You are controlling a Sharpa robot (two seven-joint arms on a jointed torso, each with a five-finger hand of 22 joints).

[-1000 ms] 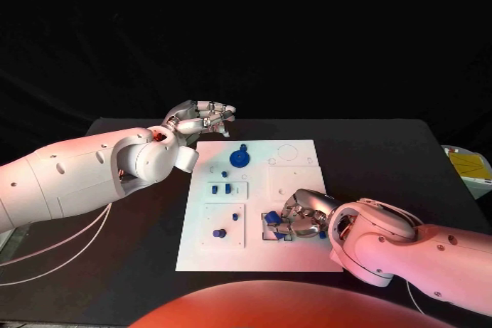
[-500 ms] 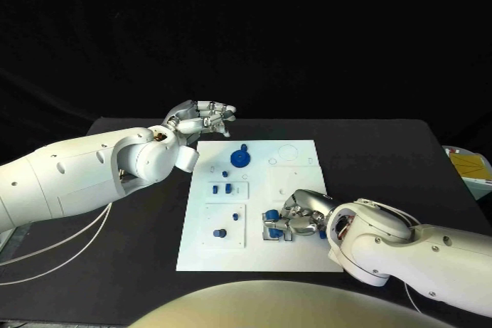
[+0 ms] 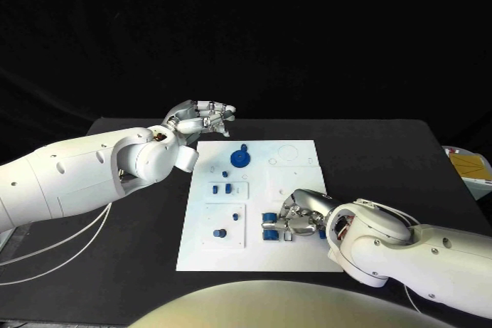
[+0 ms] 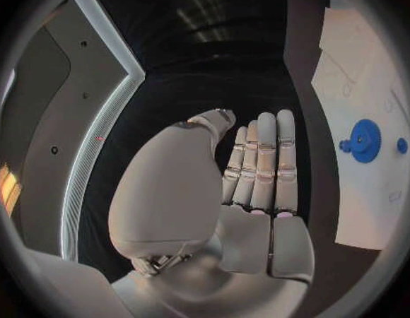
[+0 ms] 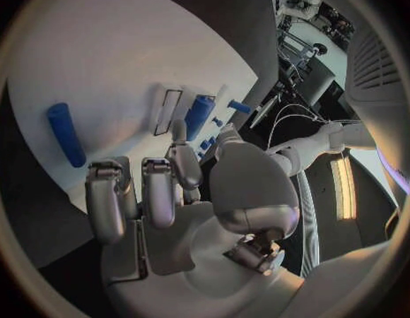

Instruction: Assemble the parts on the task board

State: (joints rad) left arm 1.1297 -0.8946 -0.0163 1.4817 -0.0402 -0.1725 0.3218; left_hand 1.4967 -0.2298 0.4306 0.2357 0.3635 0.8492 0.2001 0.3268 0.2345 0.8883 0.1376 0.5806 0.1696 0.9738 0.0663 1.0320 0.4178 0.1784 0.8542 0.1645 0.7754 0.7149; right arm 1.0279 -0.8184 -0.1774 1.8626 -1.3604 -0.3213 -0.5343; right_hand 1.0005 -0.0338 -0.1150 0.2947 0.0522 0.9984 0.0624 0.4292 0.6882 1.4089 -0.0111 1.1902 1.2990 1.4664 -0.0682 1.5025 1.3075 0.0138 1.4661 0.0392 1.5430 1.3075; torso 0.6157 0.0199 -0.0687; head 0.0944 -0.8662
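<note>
the right hand (image 3: pixel 297 215) is over the near part of the white board (image 3: pixel 297 173) with its fingers curled round small blue pieces, one blue piece (image 3: pixel 269 217) just beside its fingertips, but i cannot tell whether it really grips any of them. to do this step well it should, i think, get one piece firmly between thumb and finger, hold it upright and press it straight down into its slot without knocking the loose blue rod (image 5: pixel 66 133) beside the hand. the left hand (image 3: pixel 198 117) hangs open, holding nothing, just beyond the board's far corner, with the blue gear (image 3: pixel 239 158) near it.
</note>
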